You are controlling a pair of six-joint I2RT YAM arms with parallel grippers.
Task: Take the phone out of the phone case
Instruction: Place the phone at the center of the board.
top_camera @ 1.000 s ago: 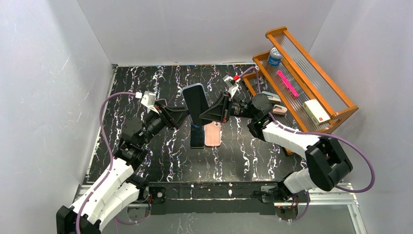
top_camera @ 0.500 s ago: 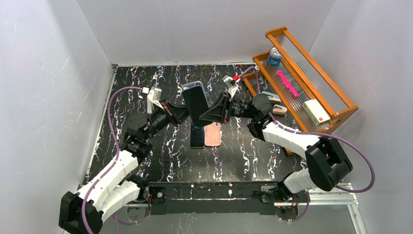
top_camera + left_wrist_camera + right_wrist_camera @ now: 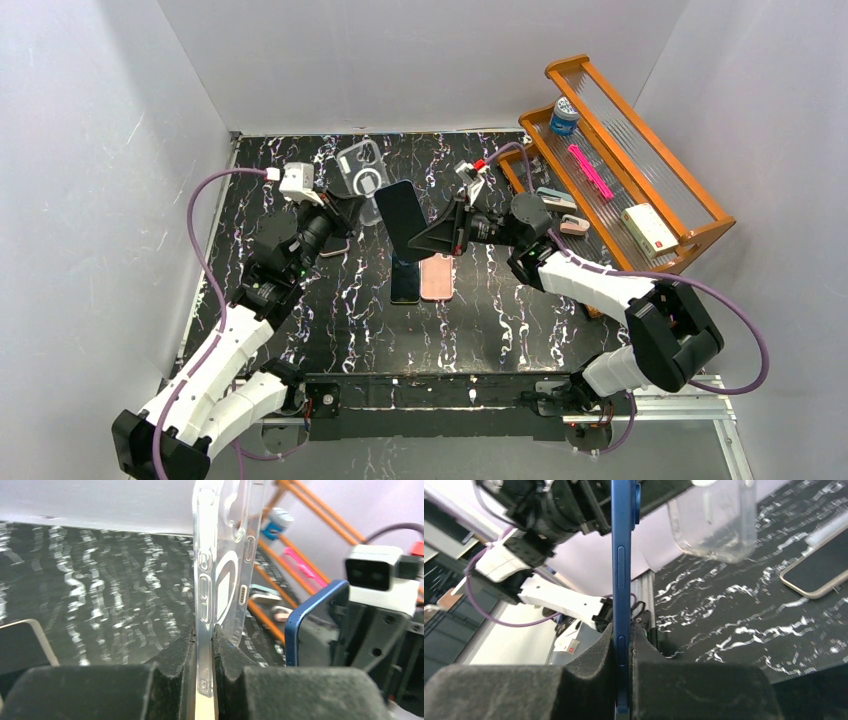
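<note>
The clear phone case is empty and held off the black marbled table, toward 11 o'clock from the table's middle in the top view. The left gripper has both fingers pressed together on one thin edge of it. In the left wrist view the case stands upright on edge, rising from the narrow slit between the 2 dark pads. The blue phone is out of the case and hangs tilted above the table's middle, at 4 o'clock of the case with a small gap between them. The right gripper reaches in from 3 o'clock and is clamped on the phone's edge. In the right wrist view the phone runs straight up from between the closed pads, its side buttons showing. Under the raised phone, 2 more phones lie flat side by side, a dark one and a pink one just at its 3 o'clock. A 3rd phone with a pale rim lies flat near the left gripper. At 2 o'clock stands a wooden rack holding a blue jar with a whitish-grey lid, a pink item and a white box.
</note>
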